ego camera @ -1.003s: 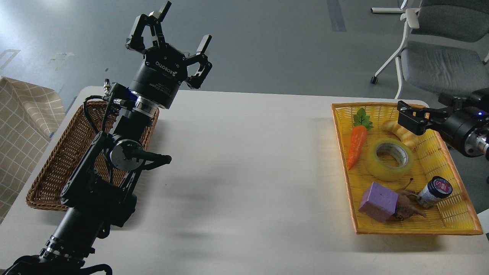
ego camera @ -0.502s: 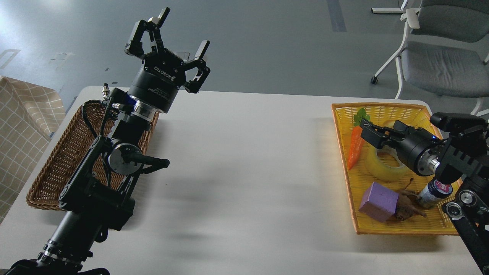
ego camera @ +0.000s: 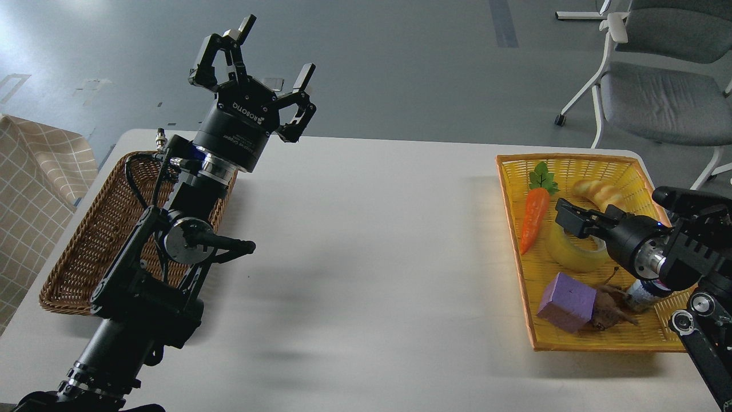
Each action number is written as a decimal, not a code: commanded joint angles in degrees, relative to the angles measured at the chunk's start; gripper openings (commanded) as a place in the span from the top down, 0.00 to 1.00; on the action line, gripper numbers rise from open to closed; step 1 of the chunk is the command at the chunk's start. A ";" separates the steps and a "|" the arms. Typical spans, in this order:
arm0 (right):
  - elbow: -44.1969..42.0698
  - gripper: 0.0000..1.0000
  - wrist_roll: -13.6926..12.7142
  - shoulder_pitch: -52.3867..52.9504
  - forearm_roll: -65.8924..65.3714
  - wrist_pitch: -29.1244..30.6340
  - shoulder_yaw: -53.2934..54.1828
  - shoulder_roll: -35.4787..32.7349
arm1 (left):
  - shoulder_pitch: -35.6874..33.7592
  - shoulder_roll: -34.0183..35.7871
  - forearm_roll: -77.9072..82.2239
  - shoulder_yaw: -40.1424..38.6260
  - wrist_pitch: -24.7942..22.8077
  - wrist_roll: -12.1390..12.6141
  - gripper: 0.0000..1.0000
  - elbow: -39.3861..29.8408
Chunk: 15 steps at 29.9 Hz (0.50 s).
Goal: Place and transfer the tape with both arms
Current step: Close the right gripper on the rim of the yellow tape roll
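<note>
The left gripper (ego camera: 264,60) is gaping wide; the right gripper (ego camera: 573,219), spread unclear, is covering the glossy tape (ego camera: 563,252) ring.

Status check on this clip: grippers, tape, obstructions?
Left gripper open, raised above the wicker basket. Right gripper over the tape, fingers unreadable. Tape flat in the yellow tray. Carrot and jar close by.

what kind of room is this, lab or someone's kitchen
Probably a lab or office test space, not a kitchen: a plain white table, a bare grey floor, and a wheeled office chair behind it.
</note>
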 commanded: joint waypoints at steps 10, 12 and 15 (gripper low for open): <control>-3.81 0.03 0.18 1.07 0.00 0.00 -2.05 0.32 | 0.00 -0.21 0.00 0.00 -0.03 -0.08 0.02 0.00; -4.43 0.03 0.18 1.42 0.00 0.00 -2.58 0.32 | 0.00 -0.21 0.00 0.00 -0.03 0.00 0.02 0.00; -5.83 0.03 0.27 2.65 0.00 0.00 -3.81 0.32 | 0.00 -0.21 0.00 0.00 -0.03 -0.09 0.02 0.00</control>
